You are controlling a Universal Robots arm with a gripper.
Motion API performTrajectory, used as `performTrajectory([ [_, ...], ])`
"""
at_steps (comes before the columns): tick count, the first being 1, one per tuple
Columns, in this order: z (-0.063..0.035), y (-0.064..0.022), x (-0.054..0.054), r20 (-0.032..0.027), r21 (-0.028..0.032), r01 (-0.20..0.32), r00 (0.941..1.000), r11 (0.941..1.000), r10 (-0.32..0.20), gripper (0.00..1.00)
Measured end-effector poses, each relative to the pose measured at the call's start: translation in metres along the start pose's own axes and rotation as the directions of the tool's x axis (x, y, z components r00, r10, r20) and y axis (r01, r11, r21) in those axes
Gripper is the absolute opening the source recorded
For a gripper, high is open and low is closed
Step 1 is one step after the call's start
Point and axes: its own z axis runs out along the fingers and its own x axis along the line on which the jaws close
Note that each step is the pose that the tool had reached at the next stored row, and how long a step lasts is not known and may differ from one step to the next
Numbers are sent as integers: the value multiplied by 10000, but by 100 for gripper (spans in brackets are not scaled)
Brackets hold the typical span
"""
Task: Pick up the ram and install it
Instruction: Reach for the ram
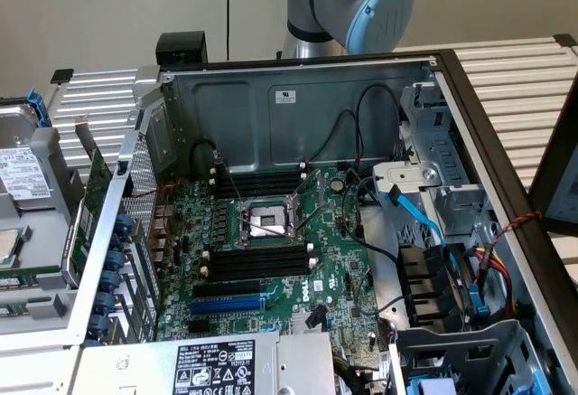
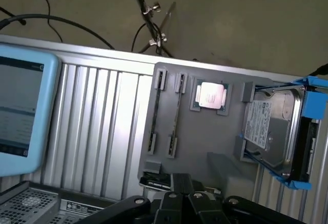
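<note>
Beyond the gripper [image 2: 185,196] I've got a grey tray [image 2: 205,142], a processor chip [image 2: 211,96] seated in it, a hard drive [image 2: 271,131] in a blue bracket [image 2: 312,98] alongside, and a blue-framed screen [image 2: 20,116] well apart.

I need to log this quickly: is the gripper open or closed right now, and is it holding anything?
Gripper: closed, holding nothing that I can see.

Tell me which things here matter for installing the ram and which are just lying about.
For the job: ram, on edge in the tray; empty memory slots; tool, shut.
Lying about: hard drive; loose processor; tablet; expansion card.
</note>
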Motion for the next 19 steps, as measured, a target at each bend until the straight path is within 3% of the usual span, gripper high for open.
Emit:
performTrajectory([
  [3, 6, 10, -1, -19, 116, -102, 9999, 9999, 102, 11],
  [12, 29, 12, -4, -14, 117, -1130, 9936, 9935, 1130, 11],
  [19, 90, 13, -7, 118, 98, -1786, 9839, 9839, 1785, 11],
])
